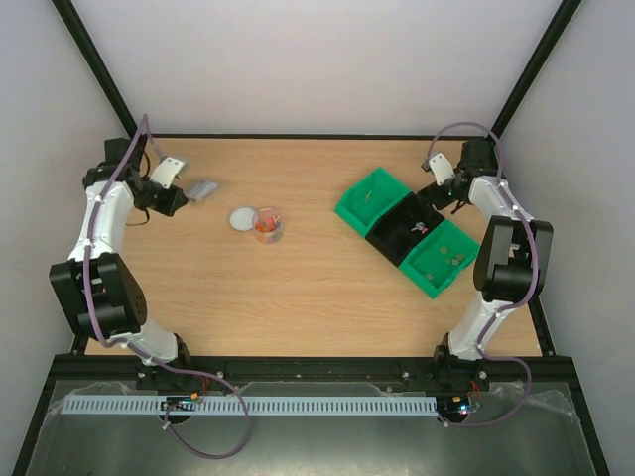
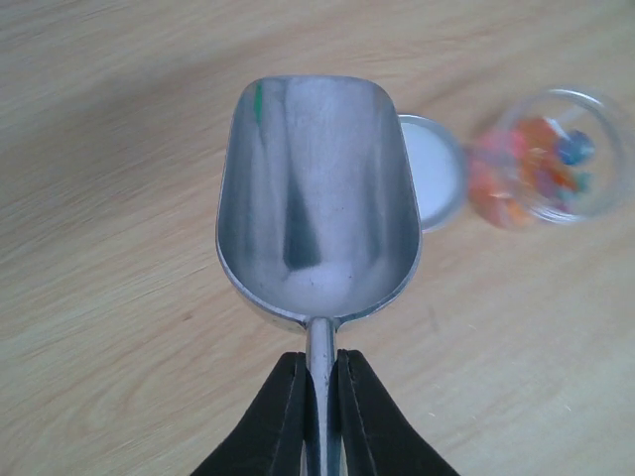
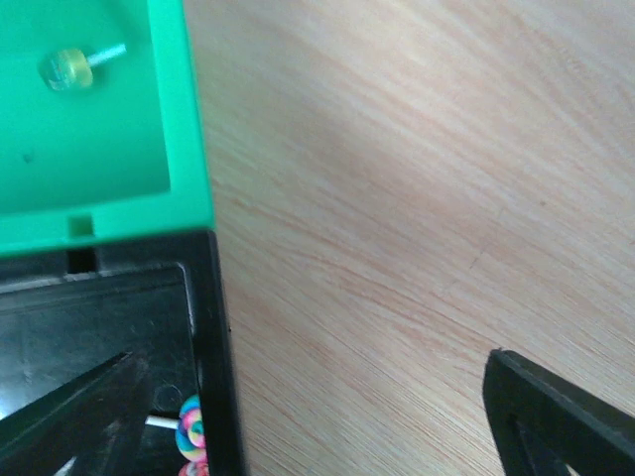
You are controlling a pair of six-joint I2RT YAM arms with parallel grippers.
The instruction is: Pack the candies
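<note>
Tabletop (image 1: 298,297): pale wood, carrying everything.
Bins (image 1: 349,210): three touching in a row (green, black, green), at 3 o'clock from the cup, running from 10 towards 4 o'clock.
Right pincer (image 3: 317,416): spread wide, one finger over the black bin, the other over bare wood.
Left pincer (image 2: 319,365): clamped on the scoop's handle.
Scoop (image 2: 317,188): metal with an empty bowl, at 10 o'clock from the cup.
Cup (image 2: 548,159): clear, standing on the tabletop.
Lid (image 2: 437,174): white, flat, just beside the cup at 9 o'clock.
Candies (image 2: 516,174): mostly orange ones in the cup; a few lie in each bin.
</note>
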